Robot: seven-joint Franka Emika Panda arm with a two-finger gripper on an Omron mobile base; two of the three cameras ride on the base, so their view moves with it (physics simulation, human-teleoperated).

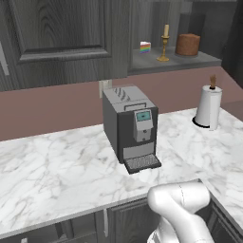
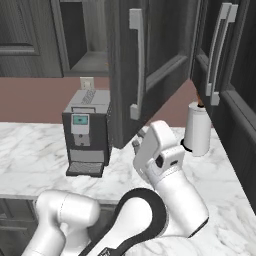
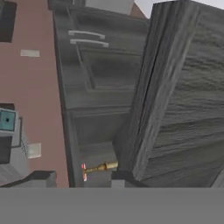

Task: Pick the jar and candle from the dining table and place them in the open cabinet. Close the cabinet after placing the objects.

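Note:
The cabinet (image 1: 142, 64) stands open, and on its shelf are the candle (image 1: 164, 43) in its gold holder and, to its right, the brown-filled jar (image 1: 188, 45). The cabinet's open door (image 2: 160, 50) swings out toward me. My gripper (image 2: 137, 144) sits at that door's lower free corner, in plain view. In the hand view the door's edge (image 3: 157, 96) rises on the right, a dark fingertip (image 3: 123, 177) touches its lower corner, and the candle (image 3: 101, 167) shows beyond. Whether the jaws clamp the door cannot be told. The dining table is out of view.
A grey coffee machine (image 1: 130, 128) stands on the marble counter (image 1: 52, 171) below the cabinet. A paper towel roll (image 1: 209, 107) stands at the right. A cake slice (image 1: 145, 47) lies on the shelf left of the candle. Closed cabinet doors (image 2: 222, 55) flank the right.

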